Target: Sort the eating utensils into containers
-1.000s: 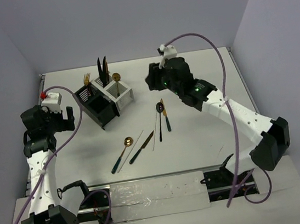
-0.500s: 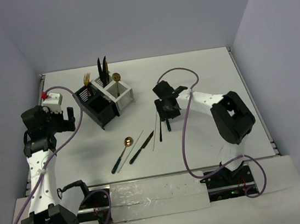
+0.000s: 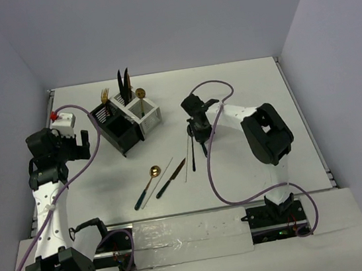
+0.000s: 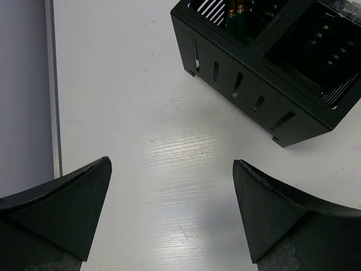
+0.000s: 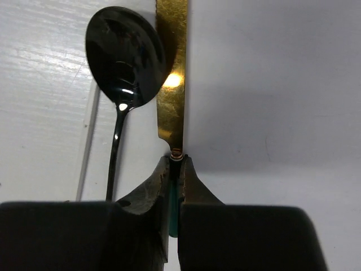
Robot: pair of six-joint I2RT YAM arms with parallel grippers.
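Observation:
My right gripper (image 3: 199,133) (image 5: 176,164) is down on the table, shut on the green handle of a gold-bladed knife (image 5: 172,68) just below the blade. A black spoon (image 5: 124,53) lies right beside it on the left, with a pale chopstick (image 3: 186,163) past that. A gold spoon (image 3: 153,172), a dark knife (image 3: 171,178) and another chopstick lie further left. The black container (image 3: 118,127) (image 4: 265,73) and white container (image 3: 144,112) stand joined, with a few utensils upright in them. My left gripper (image 3: 78,141) (image 4: 172,164) hangs open over bare table, left of the black container.
A raised table rim (image 4: 49,84) runs along the left side near my left gripper. The right arm's purple cable (image 3: 218,164) loops over the table to the right of the loose utensils. A foil-covered strip (image 3: 187,231) lies along the near edge.
The right arm swung down from above the table's back to the gold knife, and its jaws closed on the handle. The left arm and the other utensils stayed put.

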